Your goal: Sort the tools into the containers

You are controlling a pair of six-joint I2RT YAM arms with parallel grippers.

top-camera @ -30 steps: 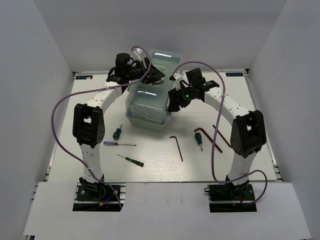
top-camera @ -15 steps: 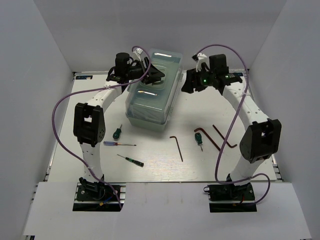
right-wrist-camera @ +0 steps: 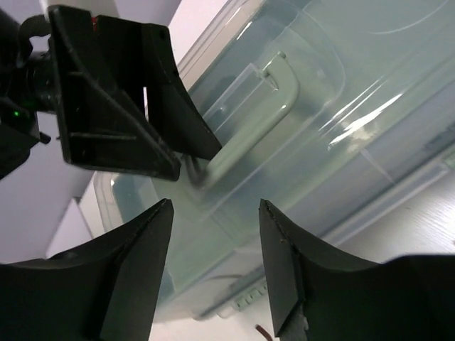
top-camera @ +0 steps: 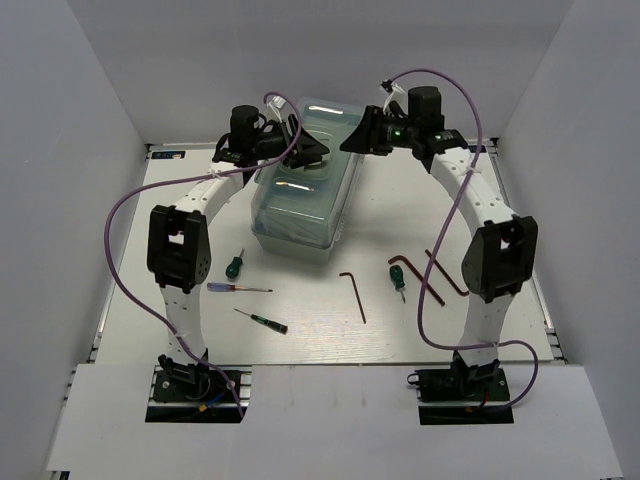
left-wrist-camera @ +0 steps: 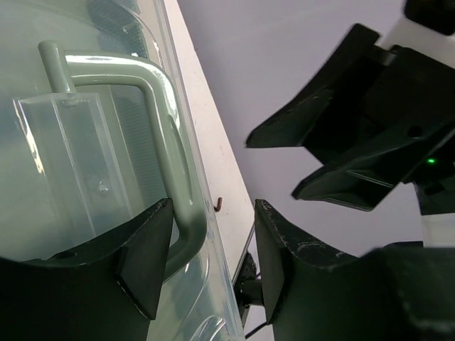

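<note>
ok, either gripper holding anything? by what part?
Nothing is gripped. The left gripper straddles the corner of the toolbox handle, jaws open with a gap on one side. The right gripper is open and empty, pointed at the lid.

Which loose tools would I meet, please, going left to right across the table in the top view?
From the left: short green-handled screwdriver, lone hex key, second short green-handled screwdriver, rightmost hex key; the rest overlap.

Bright, even light throughout, with only faint shadows. White glare streaks the toolbox lid [right-wrist-camera: 334,106] at the frame's right.
</note>
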